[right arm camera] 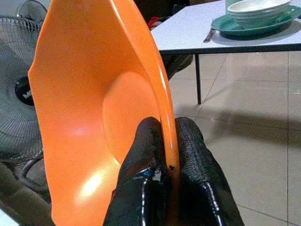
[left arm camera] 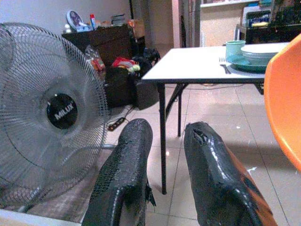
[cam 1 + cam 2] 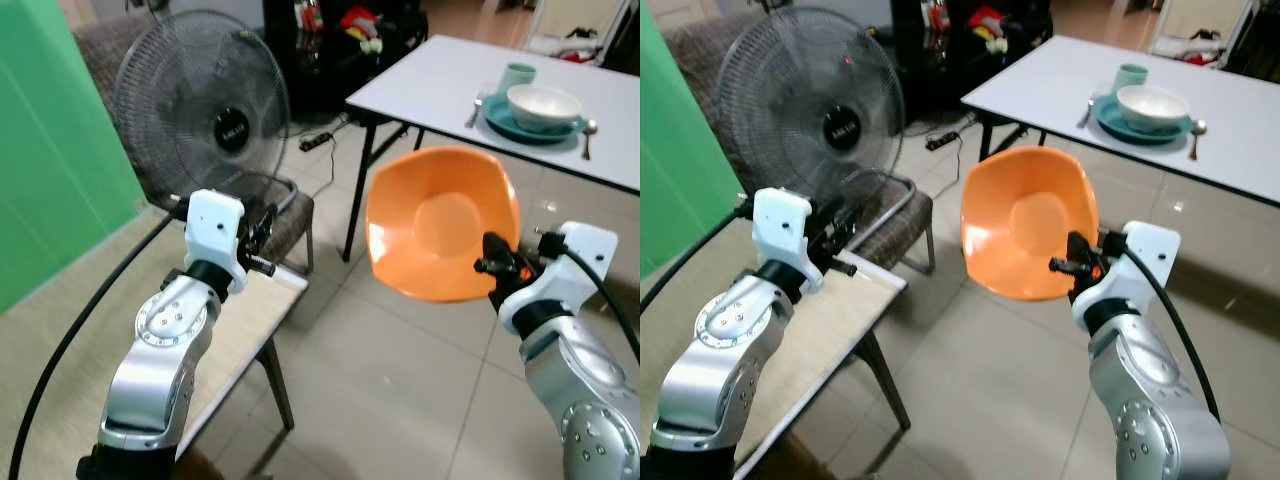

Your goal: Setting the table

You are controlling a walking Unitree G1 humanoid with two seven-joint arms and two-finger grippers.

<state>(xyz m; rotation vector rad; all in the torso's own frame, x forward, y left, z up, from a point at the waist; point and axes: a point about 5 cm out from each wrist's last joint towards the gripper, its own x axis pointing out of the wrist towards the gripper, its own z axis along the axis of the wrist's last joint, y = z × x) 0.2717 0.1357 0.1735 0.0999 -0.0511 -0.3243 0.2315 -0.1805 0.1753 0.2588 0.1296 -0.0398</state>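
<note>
Jaws of right gripper point(image 1: 162, 155) pinch upright orange plate point(image 3: 440, 222) rim.

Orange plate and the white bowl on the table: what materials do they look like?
Orange plate: probably plastic or melamine. Thin rim, uniform saturated colour, soft glossy highlights; the right gripper pinches its rim on edge. White bowl: likely glazed ceramic or melamine; smooth white sheen, thick rim, too far away to settle. It sits on a teal plate, same smooth gloss.

White table point(image 3: 440, 75): near left corner bare; place setting point(image 3: 535, 110) blocks 1 o'clock. Fan point(image 3: 200, 95) at 10 o'clock. Open floor point(image 3: 400, 370) ahead.
</note>
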